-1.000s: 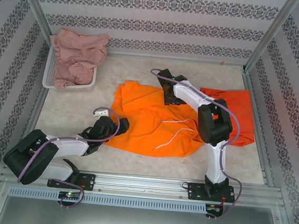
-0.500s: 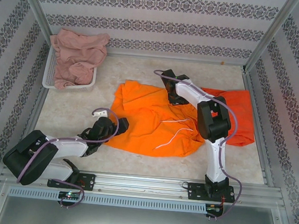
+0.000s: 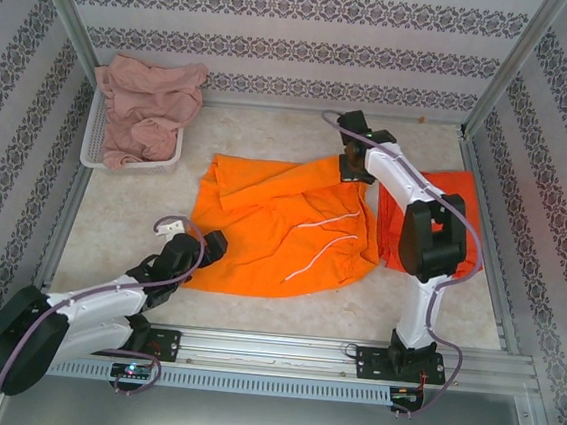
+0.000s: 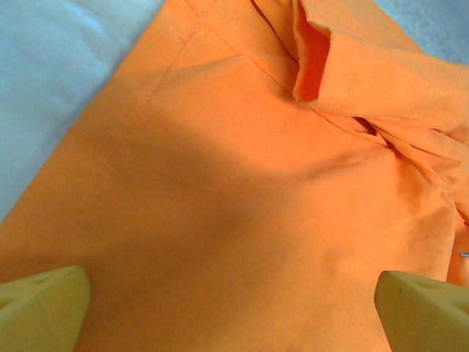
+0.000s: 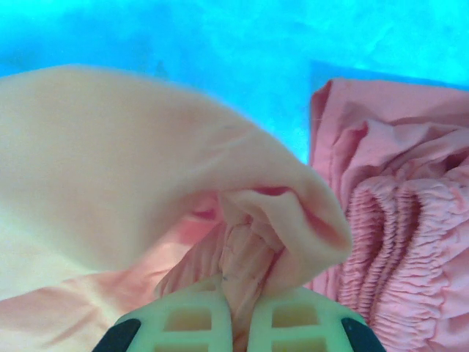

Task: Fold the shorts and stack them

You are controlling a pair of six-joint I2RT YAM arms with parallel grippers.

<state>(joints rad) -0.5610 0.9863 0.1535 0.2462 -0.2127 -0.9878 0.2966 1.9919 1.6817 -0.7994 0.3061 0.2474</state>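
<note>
Since a second ago our right gripper [image 3: 353, 167] has dragged the orange shorts' [image 3: 273, 222] far edge back and rightward. From above, they lie spread between both arms, long axis left-to-right, near-left corner just beside our left gripper [image 3: 202, 250]. Left wrist: jaws spread wide, cloth straight ahead beneath. Right wrist: jaws clenched on bunched orange shorts.

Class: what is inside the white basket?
The dusty pink shorts, bunched up and spilling over its far rim. They cover the floor of the basket, so anything beneath them is hidden.
</note>
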